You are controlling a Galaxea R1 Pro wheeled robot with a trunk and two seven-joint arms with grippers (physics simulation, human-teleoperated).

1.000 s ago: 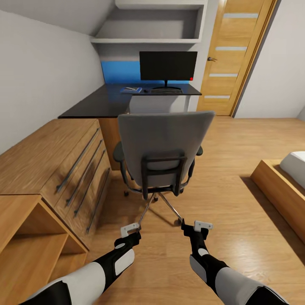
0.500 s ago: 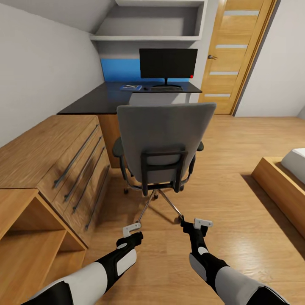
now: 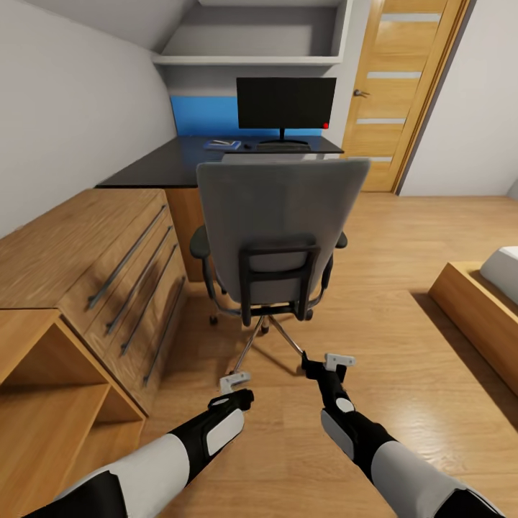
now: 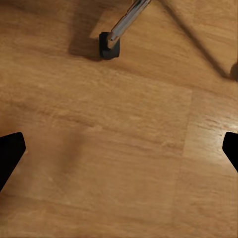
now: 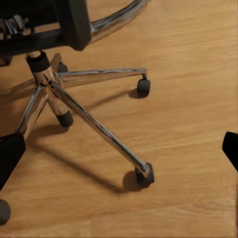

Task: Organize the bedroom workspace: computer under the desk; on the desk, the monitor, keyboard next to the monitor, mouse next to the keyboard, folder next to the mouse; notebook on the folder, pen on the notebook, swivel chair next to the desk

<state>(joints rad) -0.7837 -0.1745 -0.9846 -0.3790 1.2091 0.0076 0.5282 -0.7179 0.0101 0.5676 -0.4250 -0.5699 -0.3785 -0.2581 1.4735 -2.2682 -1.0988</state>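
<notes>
The swivel chair (image 3: 279,216) stands with its grey back towards me, between me and the desk (image 3: 162,167). On the desk's far end are the monitor (image 3: 286,103), the keyboard (image 3: 283,144), the small mouse (image 3: 247,146) and the blue folder (image 3: 221,144); what lies on the folder is too small to tell. The chair's back hides the computer. My left gripper (image 3: 234,381) (image 4: 119,151) is open over bare floor near a castor (image 4: 108,45). My right gripper (image 3: 329,362) (image 5: 119,151) is open, just short of the chrome chair base (image 5: 74,106).
A light wooden drawer unit (image 3: 108,252) and an open shelf (image 3: 50,403) line the left side. A wooden door (image 3: 396,93) is at the back right, and a low bed frame (image 3: 475,306) at the right. Bare floor lies between chair and bed.
The whole view has sunk lower, so the chair's back stands higher against the desk. Both grippers reach slightly closer to the chair's base and stay open.
</notes>
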